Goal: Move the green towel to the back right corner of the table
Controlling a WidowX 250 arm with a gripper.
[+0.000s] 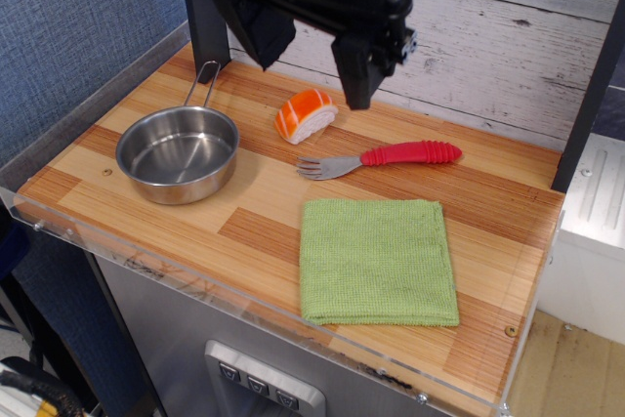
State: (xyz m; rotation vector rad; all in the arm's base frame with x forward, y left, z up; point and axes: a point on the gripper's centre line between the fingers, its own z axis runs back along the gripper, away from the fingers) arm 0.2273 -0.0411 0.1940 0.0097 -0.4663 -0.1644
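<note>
A: Where is the gripper (359,95) placed, and can its state be read?

B: It is hung above the back of the table (146,210), just behind the orange-and-white sushi piece (305,115). Two dark tips are seen, set wide apart; the jaws are open. Nothing is held in it.

A: And the green towel (377,261)?

B: It is laid flat and square, just in front of the red-handled fork (382,159), toward the front right of the table. It is not touched by the gripper, which is kept well apart from it.

A: So how much is judged done?

B: Nothing of the move itself. The towel is yet to be reached, gripped and carried past the fork to the back right corner, which is seen bare of objects. The steel pan (180,152), left of the fork, is not concerned.

A: Any writing or labels?

B: None can be read.
</note>
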